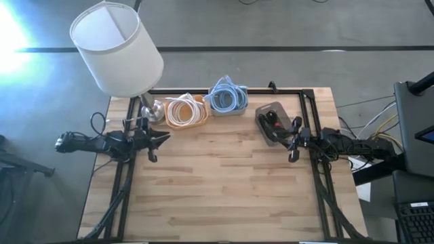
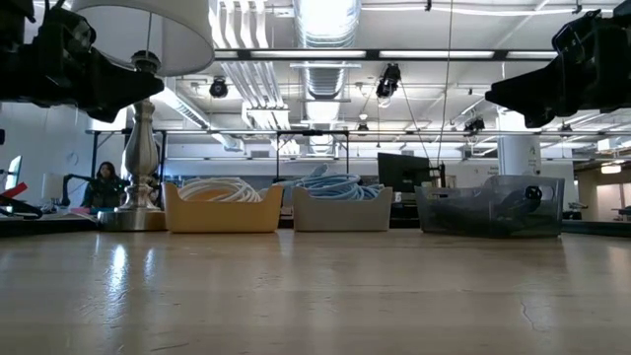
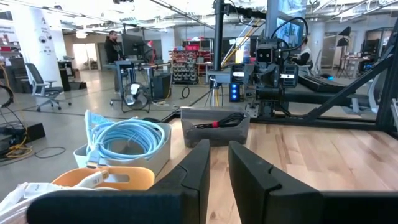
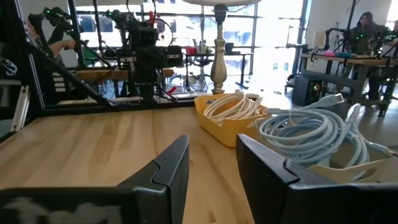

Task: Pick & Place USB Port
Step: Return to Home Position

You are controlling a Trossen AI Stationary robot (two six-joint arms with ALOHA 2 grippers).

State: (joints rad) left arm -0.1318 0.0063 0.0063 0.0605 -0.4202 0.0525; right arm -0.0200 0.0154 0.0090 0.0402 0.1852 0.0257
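Returning home calls for slow, level retraction. Left gripper [image 1: 167, 138] sits at the left edge, right gripper [image 1: 289, 139] at the right, both empty, jaws slightly parted. Cables [image 1: 270, 120] lie in the bin [image 1: 260, 123], far right, beside the right gripper.

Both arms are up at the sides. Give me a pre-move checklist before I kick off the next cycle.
1. Left gripper empty: ok. The fingers are nearly shut with nothing between them, raised at the table's left edge.
2. Right gripper empty: ok. The fingers are apart and it is raised at the right edge.
3. Black cables inside the dark bin: ok.
4. Table free of loose cables in front of the bins: ok.
5. Blue cables contained in the pale bin: ok, though the loops rise above the rim.
6. Lamp clear of the left gripper: ok. Its base stands close beside it.
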